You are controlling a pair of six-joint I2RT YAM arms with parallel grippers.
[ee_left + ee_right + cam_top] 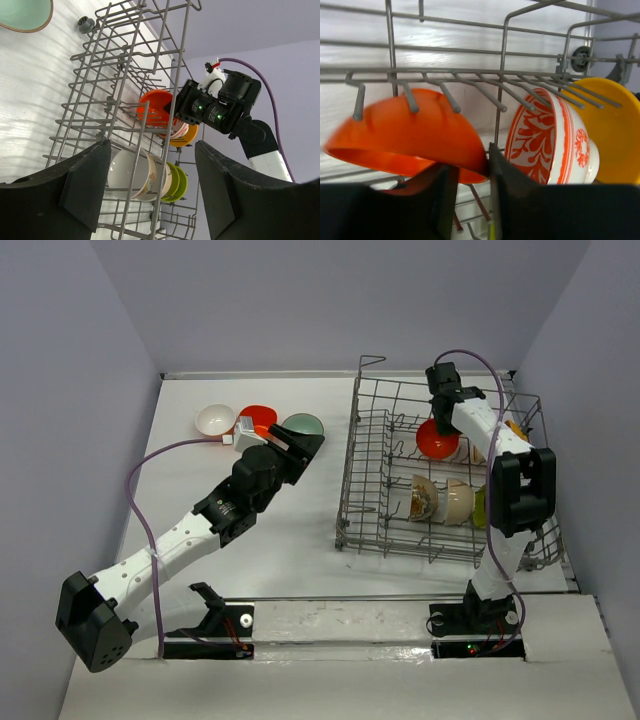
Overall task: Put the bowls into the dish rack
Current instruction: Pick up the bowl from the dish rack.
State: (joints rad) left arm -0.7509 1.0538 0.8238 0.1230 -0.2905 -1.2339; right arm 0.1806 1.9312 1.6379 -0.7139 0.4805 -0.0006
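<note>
Right gripper [472, 172] sits narrow astride rim of red-orange bowl [405, 130] inside dish rack [470, 74]; pinch unclear. Beside it: red-patterned bowl [545, 140], yellow bowl [615, 130]. Left gripper [152, 145] spread, empty, near white bowl [214, 419], orange bowl [258, 416], teal bowl [303, 423] on table [250, 540].

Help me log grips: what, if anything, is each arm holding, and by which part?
The left jaws stand open around nothing. The rim of the orange bowl sits between the right jaws; whether they clamp it cannot be told.
</note>
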